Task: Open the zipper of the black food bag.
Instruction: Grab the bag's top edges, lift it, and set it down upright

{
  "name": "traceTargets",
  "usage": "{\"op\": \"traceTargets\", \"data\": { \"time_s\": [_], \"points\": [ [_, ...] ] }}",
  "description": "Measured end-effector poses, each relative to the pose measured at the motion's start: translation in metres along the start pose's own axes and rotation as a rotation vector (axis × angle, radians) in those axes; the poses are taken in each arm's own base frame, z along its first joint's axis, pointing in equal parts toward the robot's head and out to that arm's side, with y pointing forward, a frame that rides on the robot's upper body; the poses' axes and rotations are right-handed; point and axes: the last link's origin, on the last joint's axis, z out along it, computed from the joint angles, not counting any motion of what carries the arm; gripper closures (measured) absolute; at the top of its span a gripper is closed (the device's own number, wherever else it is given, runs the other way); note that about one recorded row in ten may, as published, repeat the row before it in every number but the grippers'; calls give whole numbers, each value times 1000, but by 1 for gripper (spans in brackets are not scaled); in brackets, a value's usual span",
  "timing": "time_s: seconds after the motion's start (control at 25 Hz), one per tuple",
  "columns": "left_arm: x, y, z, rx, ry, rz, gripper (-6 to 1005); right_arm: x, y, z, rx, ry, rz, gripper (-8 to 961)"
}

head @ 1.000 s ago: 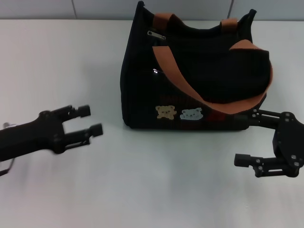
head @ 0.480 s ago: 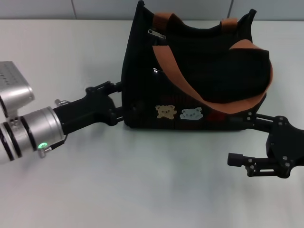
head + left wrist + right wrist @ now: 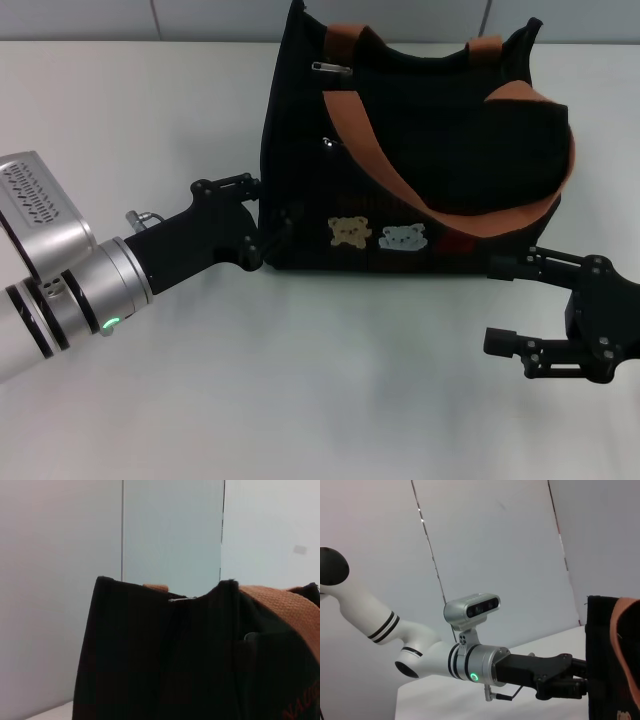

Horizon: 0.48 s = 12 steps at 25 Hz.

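While the left tool point(image 3: 268, 222), fingers half closed, braces the black food bag point(image 3: 410, 160) on the counter point(image 3: 330, 380), the open, empty right tool point(image 3: 508, 305) beside it must reach the zipper point(image 3: 330, 70).

The black food bag point(image 3: 165, 655) fills the lower part of the left wrist view, seen close from its end. A rust-brown strap point(image 3: 282, 610) crosses its upper edge, with red lettering point(image 3: 300, 707) below it. Pale wall panels point(image 3: 172, 530) stand behind, and a sliver of white worktop point(image 3: 50, 712) shows at the bag's foot.
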Motion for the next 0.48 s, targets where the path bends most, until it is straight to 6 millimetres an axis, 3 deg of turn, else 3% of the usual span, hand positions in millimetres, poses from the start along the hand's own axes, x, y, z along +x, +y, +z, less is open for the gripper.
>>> {"op": "traceTargets", "data": {
  "time_s": [0.48],
  "points": [
    [-1,3,1,-6,1,21,830,2,0,2,6,-4,12,113]
  ]
}}
